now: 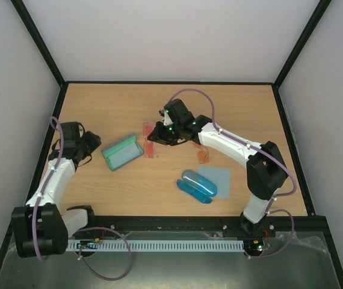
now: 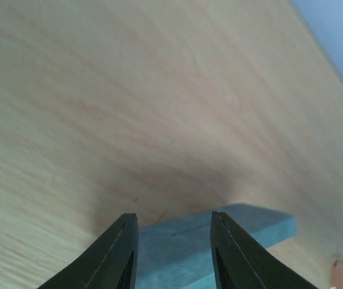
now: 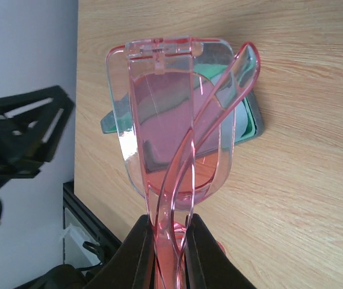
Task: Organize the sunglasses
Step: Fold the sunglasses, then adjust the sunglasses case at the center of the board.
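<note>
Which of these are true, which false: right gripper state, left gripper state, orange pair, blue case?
1. The right gripper is shut on the red-pink sunglasses. True.
2. The orange sunglasses are inside the blue case. False: they lie on the table, outside it.
3. The left gripper holds a pair of sunglasses. False: it is open, at the green case.
4. The blue case lies next to a pale blue cloth. True.

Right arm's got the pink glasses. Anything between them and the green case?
Nothing visible. The pink glasses, clamped in the right gripper, hang just right of the green case, with only tabletop between. The left gripper sits open at the case's far left end, off that path.
</note>
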You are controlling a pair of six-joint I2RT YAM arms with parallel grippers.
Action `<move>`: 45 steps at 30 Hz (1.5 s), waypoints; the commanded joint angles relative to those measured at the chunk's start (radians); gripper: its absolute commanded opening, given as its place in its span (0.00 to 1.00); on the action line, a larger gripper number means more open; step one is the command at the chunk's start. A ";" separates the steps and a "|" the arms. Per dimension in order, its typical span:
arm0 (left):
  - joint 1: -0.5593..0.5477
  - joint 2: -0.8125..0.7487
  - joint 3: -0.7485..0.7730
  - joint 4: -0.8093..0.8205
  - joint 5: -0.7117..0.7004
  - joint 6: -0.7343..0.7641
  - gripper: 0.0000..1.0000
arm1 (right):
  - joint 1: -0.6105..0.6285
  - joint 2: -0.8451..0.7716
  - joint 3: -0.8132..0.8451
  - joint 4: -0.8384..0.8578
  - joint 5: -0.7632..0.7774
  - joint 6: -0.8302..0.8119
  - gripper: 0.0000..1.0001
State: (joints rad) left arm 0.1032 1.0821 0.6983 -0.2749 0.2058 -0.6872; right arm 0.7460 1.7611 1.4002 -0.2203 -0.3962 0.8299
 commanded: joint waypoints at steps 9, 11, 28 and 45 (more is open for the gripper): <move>0.004 0.054 -0.166 0.136 0.058 0.011 0.35 | -0.013 -0.098 -0.043 -0.067 0.007 -0.046 0.02; 0.003 0.054 -0.174 0.137 0.069 0.016 0.35 | -0.014 -0.099 -0.046 -0.062 0.004 -0.045 0.01; 0.004 -0.047 -0.262 0.103 0.154 0.008 0.34 | -0.014 -0.078 -0.038 -0.046 -0.019 -0.040 0.01; -0.145 -0.167 -0.379 0.113 0.164 -0.110 0.33 | -0.013 -0.044 -0.053 -0.038 -0.027 -0.037 0.01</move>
State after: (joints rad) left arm -0.0116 0.9546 0.3614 -0.1265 0.3702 -0.7521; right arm 0.7368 1.6970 1.3453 -0.2417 -0.4042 0.7994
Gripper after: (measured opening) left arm 0.327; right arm 0.093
